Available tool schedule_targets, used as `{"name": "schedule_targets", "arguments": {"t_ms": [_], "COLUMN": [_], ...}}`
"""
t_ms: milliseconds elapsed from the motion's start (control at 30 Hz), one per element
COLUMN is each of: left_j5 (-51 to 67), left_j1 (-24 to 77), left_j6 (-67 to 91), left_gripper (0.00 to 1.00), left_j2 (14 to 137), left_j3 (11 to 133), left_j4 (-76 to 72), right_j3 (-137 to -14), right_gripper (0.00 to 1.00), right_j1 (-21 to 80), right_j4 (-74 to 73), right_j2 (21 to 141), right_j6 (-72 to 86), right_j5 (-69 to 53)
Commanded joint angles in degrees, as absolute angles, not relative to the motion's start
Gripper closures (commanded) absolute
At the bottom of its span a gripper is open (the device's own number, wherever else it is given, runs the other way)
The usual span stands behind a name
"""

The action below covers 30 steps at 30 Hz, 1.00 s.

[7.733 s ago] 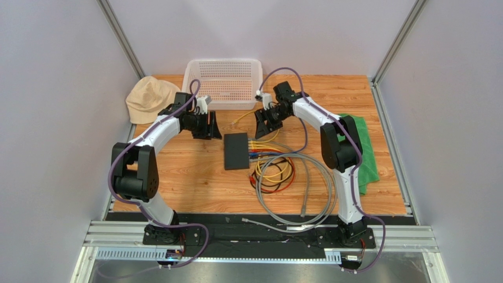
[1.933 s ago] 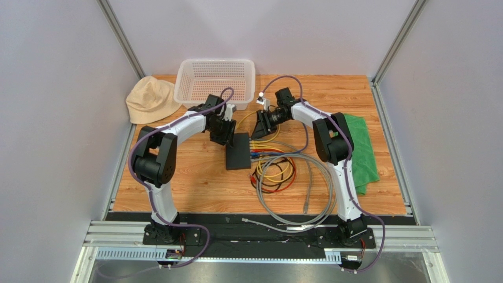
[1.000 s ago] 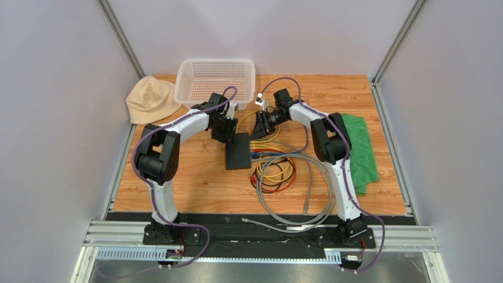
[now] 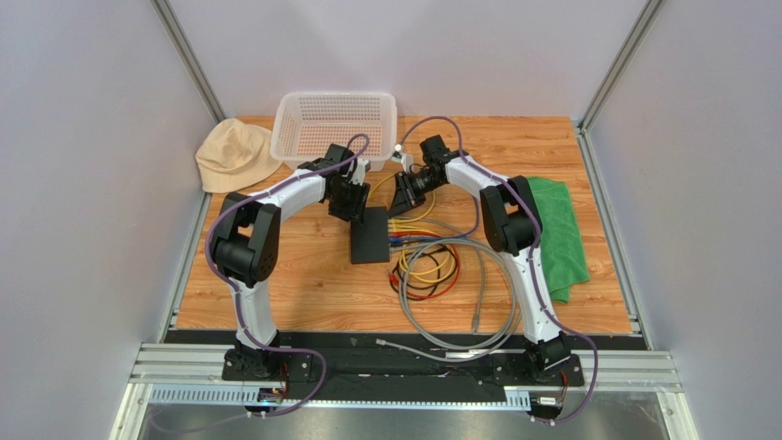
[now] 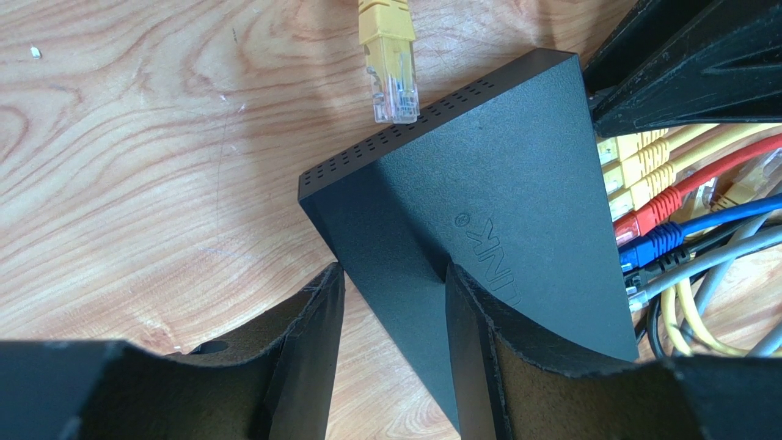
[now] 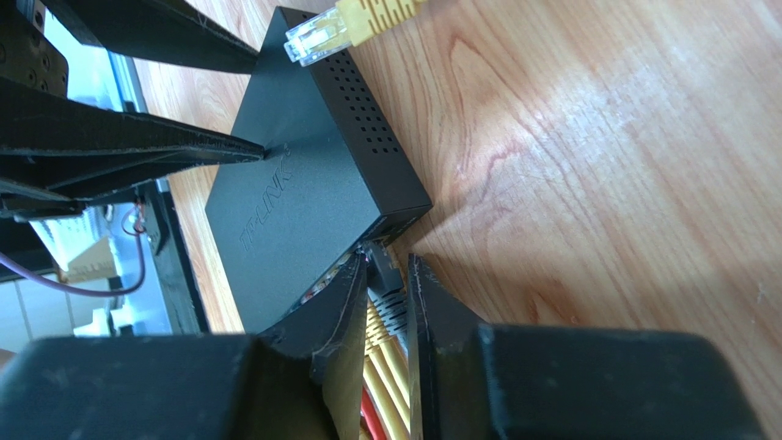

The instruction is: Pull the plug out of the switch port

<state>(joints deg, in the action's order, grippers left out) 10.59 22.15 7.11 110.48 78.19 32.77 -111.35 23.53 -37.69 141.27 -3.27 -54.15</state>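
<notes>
Right wrist has crept slightly closer to the switch [image 4: 370,235] over the last second. Left arm is unchanged in that interval, though both arms stood just a little back from it in the earliest frame. Reading: approach done, extraction not begun, since every plug I can see in the port row sits seated. Left jaws are apart, straddling one long edge of the switch, with one finger [image 5: 486,348] on its lid, apparently bracing it against the counter [image 4: 294,284]. Right jaws are narrowed to a slit around the end plug [image 6: 380,261] of the row; I cannot tell whether they actually bite, as the view is too shadowed. Switch lies flat between the two sets of jaws, port edge facing the right jaws, long axis crosswise to the line joining them. Loose yellow connector [image 5: 390,78] lies just beyond its short end, unplugged.
</notes>
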Motion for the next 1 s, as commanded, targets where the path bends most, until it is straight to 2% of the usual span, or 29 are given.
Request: {"name": "schedule_targets", "arguments": {"t_ms": [0,500,967], "left_j5": [7.82,7.82,8.17], "left_j1": [22.68,22.68,22.85], "left_j6": [4.84,4.48,3.96], "left_gripper": [0.47,0.48,0.48], "left_j2": [112.85,113.73,113.73], "left_j3": [78.49,78.75,78.4], "left_j4": [31.91,31.9,31.64], "right_j3": [-113.98,-114.61,-115.05], "right_gripper": [1.0,1.0,1.0], "right_j1": [24.61,23.55,23.03], "right_j4": [-45.94,-47.72,-47.37], "right_j2": [144.22,142.82,140.98], "right_j6": [-9.93,-14.5,-17.14], "right_j5": [-49.48,-46.06,-37.98]}}
